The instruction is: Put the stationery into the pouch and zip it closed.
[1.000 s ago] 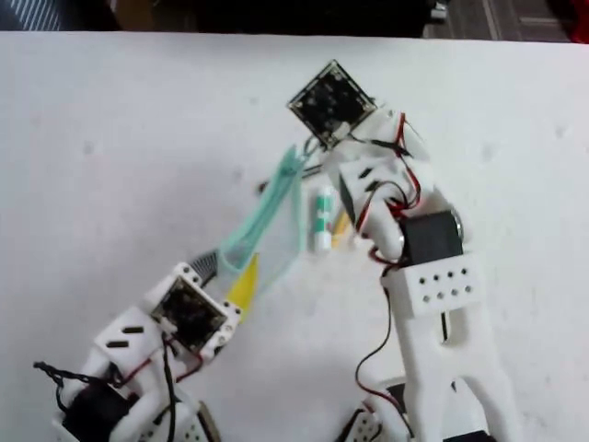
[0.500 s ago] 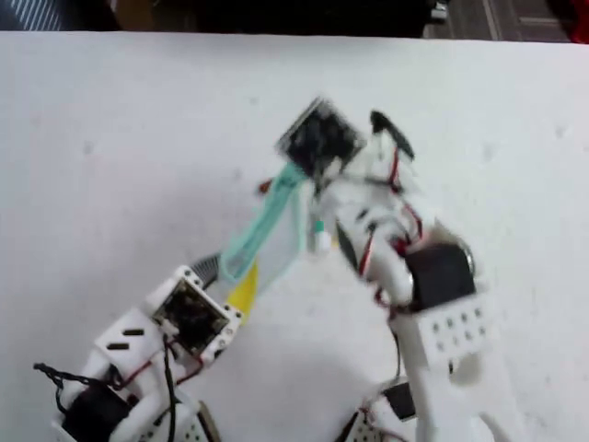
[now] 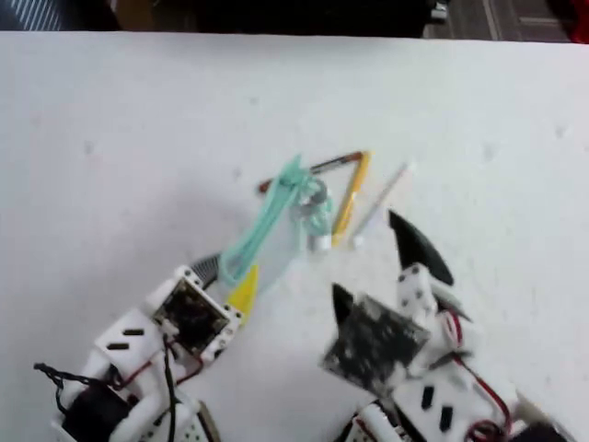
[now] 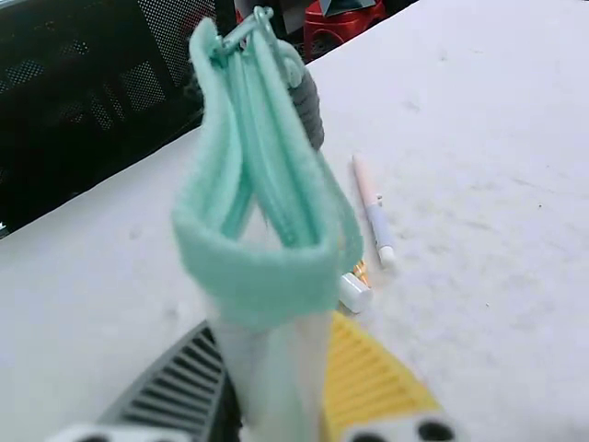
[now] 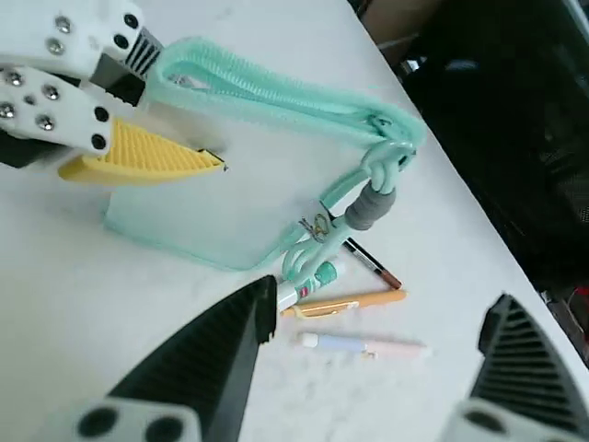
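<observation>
Standing on its long lower edge near the middle of the white table, the pouch is a flat sleeve of soft, see-through plastic, faintly green, topped by a thick mint fabric zipper band. In the left wrist view the band's two strips bow a little apart at the held end and meet at the far end. A mint cord with a grey bead hangs looped from that far end.

The left gripper is clamped on the near end of the pouch. Its ribbed yellow finger presses one face and its ribbed grey finger the other, and the pouch rises upright from between them.

The stationery lies on the table beside the far end of the pouch, outside it. A short white stick with a green band sits closest, just under the hanging cord. Next to it is a slim yellow pen, then a thin pale pen, white and pink. A dark pencil with a reddish-brown tip lies crosswise at the far end, its tip meeting the top of the yellow pen.

The right gripper hangs over the table on the near side of the pens, its two black ribbed fingers spread wide with nothing between them.
</observation>
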{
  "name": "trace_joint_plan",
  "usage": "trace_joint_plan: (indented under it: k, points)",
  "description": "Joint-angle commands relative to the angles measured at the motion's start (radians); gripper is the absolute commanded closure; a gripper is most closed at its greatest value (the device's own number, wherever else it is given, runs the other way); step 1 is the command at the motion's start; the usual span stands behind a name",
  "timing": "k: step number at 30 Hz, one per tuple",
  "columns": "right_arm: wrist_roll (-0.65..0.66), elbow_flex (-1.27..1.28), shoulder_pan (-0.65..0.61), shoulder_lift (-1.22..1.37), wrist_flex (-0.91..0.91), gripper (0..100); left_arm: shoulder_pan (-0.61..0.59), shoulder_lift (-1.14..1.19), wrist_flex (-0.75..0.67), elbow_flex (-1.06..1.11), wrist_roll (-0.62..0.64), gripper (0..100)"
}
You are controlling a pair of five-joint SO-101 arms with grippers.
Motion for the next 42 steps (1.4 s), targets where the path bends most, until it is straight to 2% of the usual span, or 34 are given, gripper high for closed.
trace_joint_plan:
  k: [1,3,5,7,12,18,22,28,33,42]
  points:
    - [0.006,-0.034,0.088,0.002,-0.024,67.6,-0.091,0.007,0.051,-0.094,-0.009,98]
    - [0.003,-0.029,0.193,0.036,-0.096,73.5,-0.151,0.007,0.094,-0.16,-0.009,98]
    - [-0.008,-0.028,0.32,0.104,-0.179,85.4,-0.191,0.007,0.12,-0.192,-0.009,98]
    - [-0.097,-0.028,0.432,0.206,-0.254,98.8,-0.213,0.007,0.123,-0.172,-0.009,98]
    - [-0.29,-0.037,0.576,0.503,-0.315,90.3,-0.254,0.007,0.032,-0.069,-0.008,98]
    - [-0.431,-0.037,0.633,0.806,-0.415,91.0,-0.254,0.007,-0.138,0.002,0.146,98]
    - [-0.517,-0.046,0.653,0.97,-0.46,90.9,-0.259,0.007,-0.137,0.031,0.144,98]
    - [-0.681,-0.133,0.653,1.202,-0.461,83.0,-0.292,0.007,-0.13,0.04,0.15,98]
    - [-0.807,-0.264,0.645,1.408,-0.464,81.9,-0.286,0.007,-0.123,0.074,0.15,98]
    - [-0.833,-0.534,0.616,1.684,-0.452,82.1,-0.286,0.007,-0.123,0.077,0.149,98]
